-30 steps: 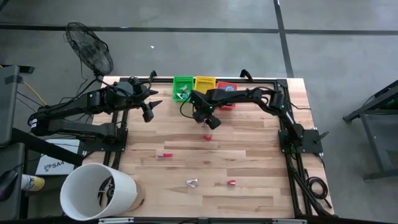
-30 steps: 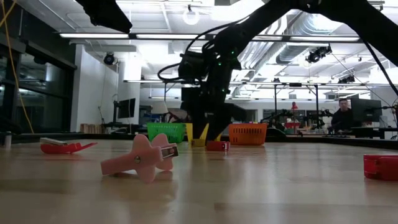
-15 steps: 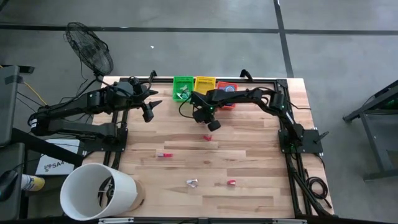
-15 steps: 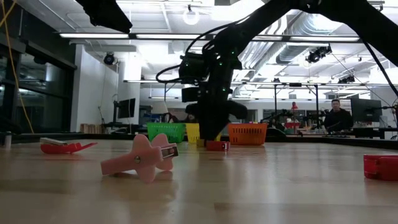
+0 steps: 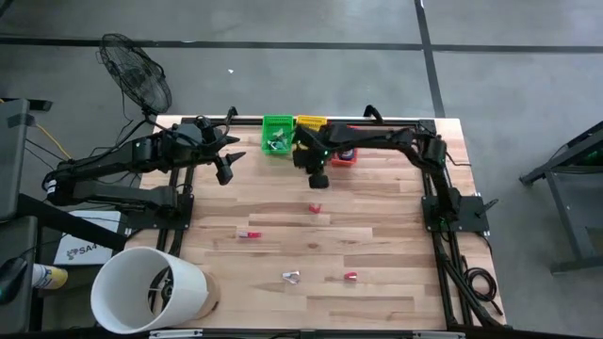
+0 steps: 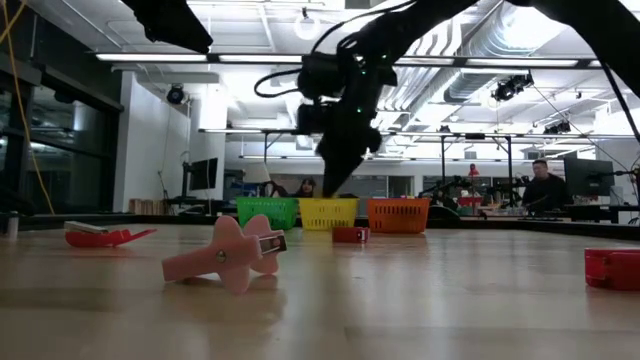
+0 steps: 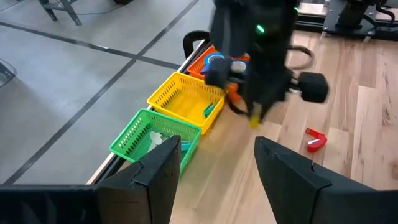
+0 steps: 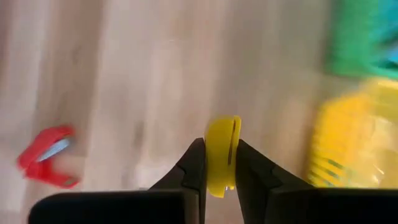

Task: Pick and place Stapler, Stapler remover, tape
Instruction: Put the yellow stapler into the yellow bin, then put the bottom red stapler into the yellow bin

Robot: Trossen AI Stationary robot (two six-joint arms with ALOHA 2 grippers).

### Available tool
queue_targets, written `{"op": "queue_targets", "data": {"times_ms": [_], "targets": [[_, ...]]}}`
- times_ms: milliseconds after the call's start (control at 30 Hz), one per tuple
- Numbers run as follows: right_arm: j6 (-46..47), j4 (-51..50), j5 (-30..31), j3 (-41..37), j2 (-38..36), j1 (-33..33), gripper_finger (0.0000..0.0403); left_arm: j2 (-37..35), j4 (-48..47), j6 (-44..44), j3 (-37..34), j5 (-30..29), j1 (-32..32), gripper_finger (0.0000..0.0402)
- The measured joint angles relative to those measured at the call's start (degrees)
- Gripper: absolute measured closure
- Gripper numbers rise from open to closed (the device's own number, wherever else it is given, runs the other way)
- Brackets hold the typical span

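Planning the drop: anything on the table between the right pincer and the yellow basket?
Bare wood in the left wrist view between right pincer and yellow basket.

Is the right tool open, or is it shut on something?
Shut. In the right wrist view the right tool has both fingers pressed against a small yellow piece, held above the wooden table, near the yellow basket.

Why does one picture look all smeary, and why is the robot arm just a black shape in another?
Right wrist view: the green basket, yellow basket and red stapler are streaked with blur, while the yellow piece in the right gripper stays sharp. Low view: bright ceiling lights behind turn that arm into a dark silhouette.
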Motion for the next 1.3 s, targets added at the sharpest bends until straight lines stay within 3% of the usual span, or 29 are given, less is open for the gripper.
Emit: {"op": "queue_targets", "data": {"times_ms": [567, 733, 1033, 1300], "targets": [[30.6, 11.2, -1.0, 0.0, -2.5, -11.3, 0.0358, 0.0, 0.0, 0.1, 0.0, -0.5, 0.0, 0.0202], [34.4, 12.2, -2.7, 0.0, -2.1, -12.8, 0.0350, 0.0, 0.0, 0.1, 0.0, -0.6, 0.0, 0.0202], [36.3, 12.1, -0.2, 0.0, -1.3, -13.0, 0.0305, 0.0, 0.0, 0.1, 0.0, -0.7, 0.0, 0.0202], [36.7, 10.8, -0.4, 0.0, -1.3, -13.0, 0.0236, 0.0, 0.0, -1.2, 0.0, -0.7, 0.0, 0.0202]]}}
